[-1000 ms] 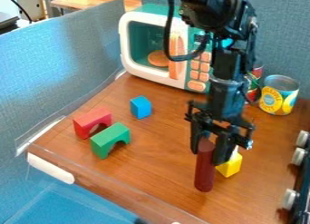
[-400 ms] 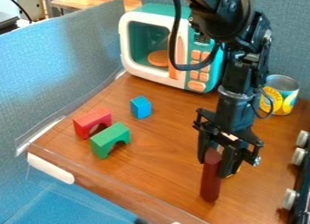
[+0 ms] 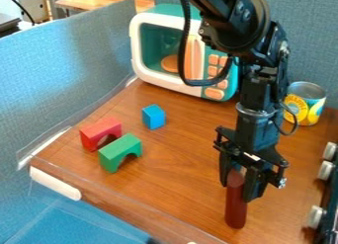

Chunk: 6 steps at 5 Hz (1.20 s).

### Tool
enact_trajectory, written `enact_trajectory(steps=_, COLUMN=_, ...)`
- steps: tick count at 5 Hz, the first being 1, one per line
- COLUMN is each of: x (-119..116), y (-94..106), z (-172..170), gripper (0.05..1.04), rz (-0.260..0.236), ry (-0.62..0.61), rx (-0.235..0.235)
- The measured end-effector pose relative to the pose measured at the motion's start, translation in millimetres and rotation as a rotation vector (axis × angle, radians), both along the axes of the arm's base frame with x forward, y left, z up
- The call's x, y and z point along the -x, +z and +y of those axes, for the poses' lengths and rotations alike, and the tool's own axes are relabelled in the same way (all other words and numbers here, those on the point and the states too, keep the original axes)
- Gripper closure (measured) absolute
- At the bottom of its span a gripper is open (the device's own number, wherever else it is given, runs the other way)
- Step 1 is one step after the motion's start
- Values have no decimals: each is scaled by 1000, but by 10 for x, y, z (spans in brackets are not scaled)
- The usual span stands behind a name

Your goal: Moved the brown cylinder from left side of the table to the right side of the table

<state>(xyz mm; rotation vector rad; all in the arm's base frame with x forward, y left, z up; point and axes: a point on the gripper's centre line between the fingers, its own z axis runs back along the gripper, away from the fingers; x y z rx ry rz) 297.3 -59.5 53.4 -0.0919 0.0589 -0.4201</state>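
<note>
The gripper [image 3: 241, 183] hangs over the right front part of the table [image 3: 178, 161], pointing down. Between its fingers stands the brown cylinder [image 3: 235, 207], dark reddish brown and upright, with its upper end held. The cylinder's lower end is at or just above the tabletop; I cannot tell whether it touches.
At the left lie a red arch block [image 3: 100, 131] and a green arch block [image 3: 120, 151], with a blue cube [image 3: 153, 116] behind them. A toy microwave [image 3: 178, 53] and a can [image 3: 304, 103] stand at the back. Knobs [image 3: 316, 216] line the right edge.
The gripper has moved toward the front and slightly right, carrying the brown cylinder with it. The yellow block seen behind the cylinder earlier is now hidden by the gripper.
</note>
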Motion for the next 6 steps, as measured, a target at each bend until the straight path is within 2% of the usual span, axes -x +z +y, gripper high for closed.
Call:
enact_trajectory(steps=1, x=6, y=-10, z=-1, gripper=475, rz=0, ry=-5, rx=1)
enact_trajectory(steps=2, x=26, y=-16, z=13, gripper=177, rz=13, ry=-4, rx=-1)
enact_trajectory(steps=3, x=33, y=-13, z=22, gripper=76, rz=19, ry=0, rx=-8)
enact_trajectory(steps=4, x=11, y=15, z=24, gripper=81, rz=15, ry=-5, rx=-19)
enact_trajectory(steps=5, x=-40, y=245, z=-15, gripper=83, rz=-26, ry=-3, rx=-9)
enact_trajectory(steps=6, x=-55, y=658, z=4, gripper=83, rz=-126, ry=26, rx=5)
